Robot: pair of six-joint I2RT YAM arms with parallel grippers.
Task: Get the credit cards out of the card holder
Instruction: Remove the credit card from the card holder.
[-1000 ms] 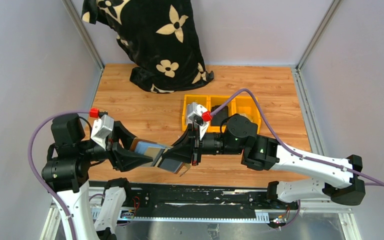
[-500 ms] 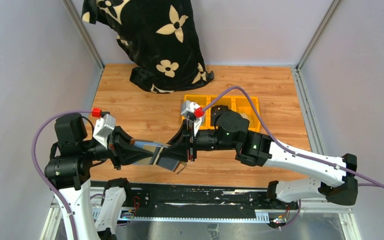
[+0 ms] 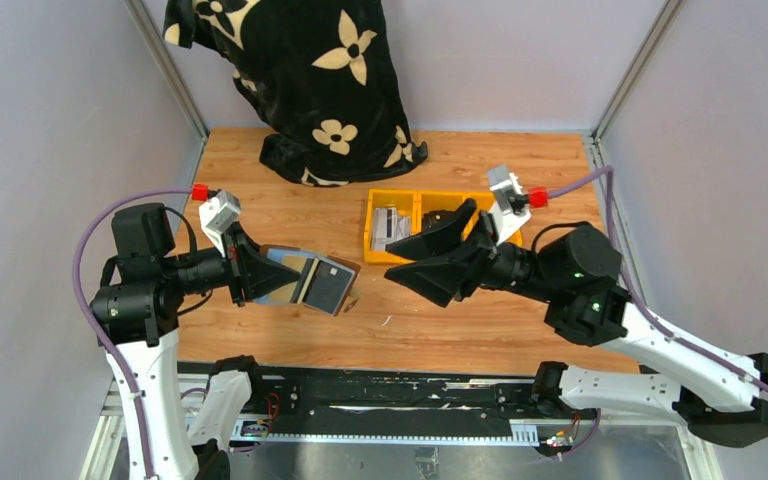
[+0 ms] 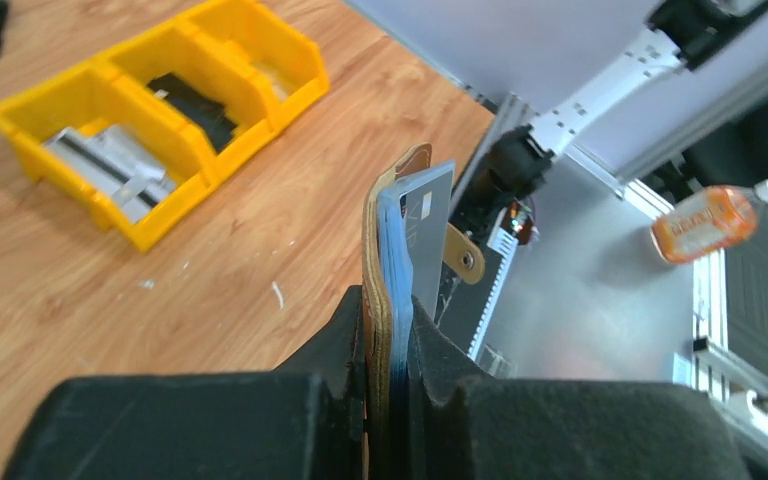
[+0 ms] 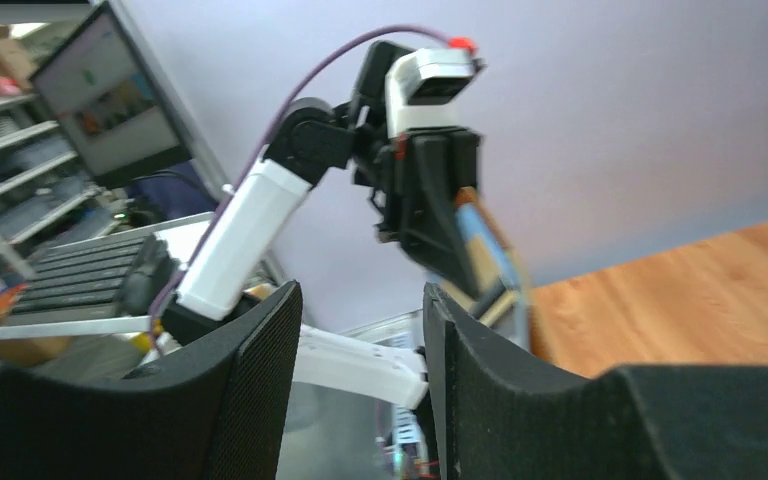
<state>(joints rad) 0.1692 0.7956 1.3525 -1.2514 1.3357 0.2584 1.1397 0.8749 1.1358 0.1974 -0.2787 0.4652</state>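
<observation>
My left gripper (image 3: pixel 272 282) is shut on the card holder (image 3: pixel 305 280), a brown leather wallet held open above the table's near left. A dark grey card (image 3: pixel 330 288) shows in its inner sleeve. The left wrist view shows the holder (image 4: pixel 373 250) edge-on between the fingertips (image 4: pixel 352 318), with a blue and a grey credit card (image 4: pixel 426 212) sticking out and the tab (image 4: pixel 463 257) hanging. My right gripper (image 3: pixel 402 257) stands open and empty to the holder's right, apart from it. The right wrist view looks between its fingers (image 5: pixel 260 370) at the held holder (image 5: pixel 490 250).
A row of yellow bins (image 3: pixel 442 200) stands mid-table behind the right gripper; the left one holds flat grey pieces (image 3: pixel 392 222), the middle one a black object. A black flowered cloth (image 3: pixel 305 80) lies at the back. An orange bottle (image 4: pixel 708 217) sits off the table.
My left gripper shut on the card holder. My right gripper let go of the holder's far end, opened and drew back to the right.
</observation>
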